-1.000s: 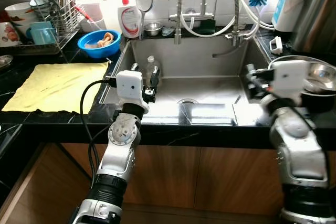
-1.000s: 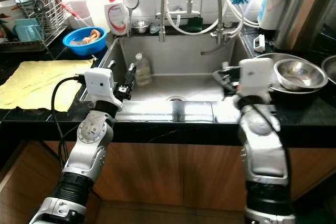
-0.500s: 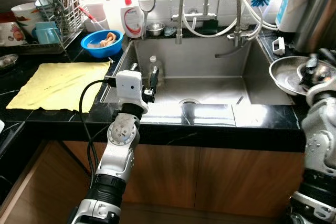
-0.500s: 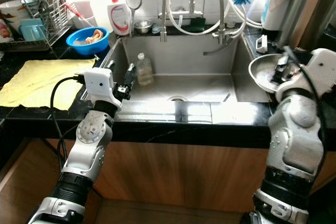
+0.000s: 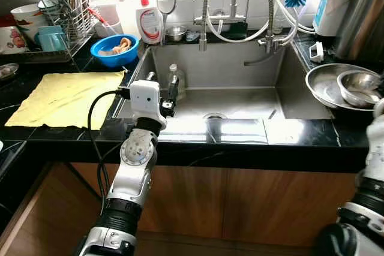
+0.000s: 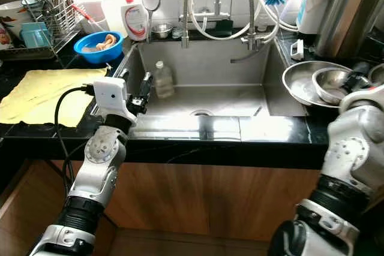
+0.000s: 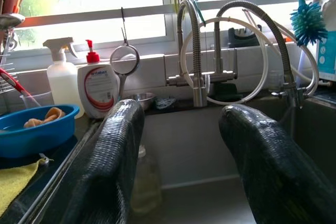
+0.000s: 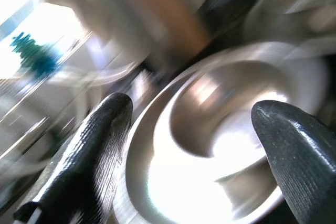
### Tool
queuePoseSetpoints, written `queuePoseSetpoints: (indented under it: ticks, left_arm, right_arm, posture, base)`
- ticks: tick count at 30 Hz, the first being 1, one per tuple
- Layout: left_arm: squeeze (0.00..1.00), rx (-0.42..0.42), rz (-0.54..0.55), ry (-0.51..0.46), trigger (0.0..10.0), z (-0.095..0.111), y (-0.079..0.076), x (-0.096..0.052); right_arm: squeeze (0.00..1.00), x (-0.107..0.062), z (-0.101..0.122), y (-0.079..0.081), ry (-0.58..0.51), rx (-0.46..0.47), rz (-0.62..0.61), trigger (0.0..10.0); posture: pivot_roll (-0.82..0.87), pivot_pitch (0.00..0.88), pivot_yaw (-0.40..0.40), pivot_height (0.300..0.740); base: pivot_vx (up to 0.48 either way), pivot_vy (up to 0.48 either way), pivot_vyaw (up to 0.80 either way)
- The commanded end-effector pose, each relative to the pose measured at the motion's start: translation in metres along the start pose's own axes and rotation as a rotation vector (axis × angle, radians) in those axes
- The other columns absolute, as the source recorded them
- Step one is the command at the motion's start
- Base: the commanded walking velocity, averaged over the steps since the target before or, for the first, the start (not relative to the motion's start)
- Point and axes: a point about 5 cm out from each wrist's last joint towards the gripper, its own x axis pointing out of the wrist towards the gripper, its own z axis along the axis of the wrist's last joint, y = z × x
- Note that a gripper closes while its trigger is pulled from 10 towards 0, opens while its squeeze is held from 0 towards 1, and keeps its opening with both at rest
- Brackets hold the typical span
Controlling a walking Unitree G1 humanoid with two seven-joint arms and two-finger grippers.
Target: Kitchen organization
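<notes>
Sink [image 5: 240,97] in black table [image 5: 318,133], bottle [image 5: 174,80] standing inside at its left wall, left gripper [image 5: 170,93] beside it (fingers apart), right gripper [image 8: 191,145] spread over nested steel bowls [image 5: 345,85] at right.

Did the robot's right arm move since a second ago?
Yes. Its right end effector was by the sink's right wall; now it has swung out to the right, over the metal bowls on the counter, fingers open.
</notes>
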Motion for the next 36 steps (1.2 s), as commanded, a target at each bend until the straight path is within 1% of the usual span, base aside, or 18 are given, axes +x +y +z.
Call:
queuePoseSetpoints:
  ticks: [1,4,6,7,8,12,13,18,24,26,27,31,34,36]
  left_arm:
    - [0.0,0.009,0.013,0.011,10.0,-0.001,0.005,0.001]
    - [0.0,0.009,0.014,0.012,10.0,-0.001,0.005,0.001]
    - [0.0,0.009,0.015,0.012,10.0,-0.001,0.006,0.001]
    - [0.0,0.009,0.015,0.012,10.0,-0.001,0.006,0.001]
    - [0.0,0.008,0.014,0.012,10.0,-0.001,0.005,0.001]
    - [0.0,0.01,0.015,0.011,10.0,-0.001,0.006,0.001]
    - [0.0,0.01,0.015,0.011,10.0,-0.001,0.006,0.001]
    - [0.0,0.013,0.02,0.012,10.0,-0.001,0.007,0.001]
    - [0.0,0.016,0.021,0.013,10.0,-0.001,0.007,0.002]
    - [0.0,0.016,0.021,0.012,10.0,-0.001,0.007,0.002]
    - [0.0,0.017,0.021,0.011,10.0,-0.001,0.007,0.002]
    - [0.0,0.02,0.022,0.01,10.0,0.0,0.008,0.002]
    - [0.0,0.024,0.024,0.007,10.0,0.0,0.009,0.003]
    - [0.0,0.026,0.024,0.006,10.0,0.001,0.009,0.003]
  right_arm:
    - [0.0,-0.003,-0.004,0.016,0.023,0.013,0.072,10.0]
    - [0.0,-0.006,-0.013,0.022,0.058,0.038,0.091,10.0]
    - [0.0,-0.008,-0.019,0.027,0.083,0.049,0.126,10.0]
    - [0.0,-0.008,-0.019,0.027,0.083,0.049,0.126,10.0]
    - [0.0,-0.011,-0.025,0.033,0.114,0.083,0.166,10.0]
    - [0.0,-0.014,-0.028,0.04,0.123,0.107,0.206,10.0]
    - [0.0,-0.014,-0.028,0.04,0.123,0.11,0.206,10.0]
    - [0.0,-0.011,-0.02,0.035,0.073,0.184,0.174,10.0]
    - [0.0,-0.011,-0.013,0.032,0.027,0.233,0.16,10.0]
    - [0.0,-0.011,-0.012,0.031,0.02,0.252,0.157,10.0]
    - [0.0,-0.01,-0.013,0.028,0.02,0.271,0.131,10.0]
    - [0.0,-0.008,-0.015,0.024,0.019,0.294,0.107,10.0]
    - [0.0,-0.007,-0.014,0.02,0.008,0.345,0.077,10.0]
    - [0.0,-0.006,-0.013,0.018,0.006,0.351,0.065,10.0]
  posture:
    - [-0.22,0.0,0.097,0.74]
    - [-0.22,0.0,0.097,0.74]
    - [-0.21,0.0,0.097,0.74]
    - [-0.21,0.0,0.097,0.74]
    - [-0.21,0.0,0.095,0.74]
    - [-0.21,0.0,0.096,0.74]
    - [-0.21,0.0,0.096,0.74]
    - [-0.21,0.0,0.096,0.74]
    - [-0.21,0.0,0.098,0.74]
    - [-0.21,0.0,0.098,0.74]
    - [-0.21,0.0,0.099,0.74]
    - [-0.2,0.0,0.099,0.74]
    - [-0.2,0.0,0.101,0.74]
    - [-0.2,0.0,0.103,0.74]
  base:
    - [0.0,0.0,0.0]
    - [0.0,0.0,0.0]
    - [0.0,0.0,0.0]
    - [0.0,0.0,0.0]
    - [0.0,0.0,0.0]
    - [0.0,0.0,0.0]
    - [0.0,0.0,0.0]
    - [0.0,0.0,0.0]
    - [0.0,0.0,0.0]
    - [0.0,0.0,0.0]
    - [0.0,0.0,0.0]
    - [0.0,0.0,0.0]
    - [0.0,0.0,0.0]
    - [0.0,0.0,0.0]
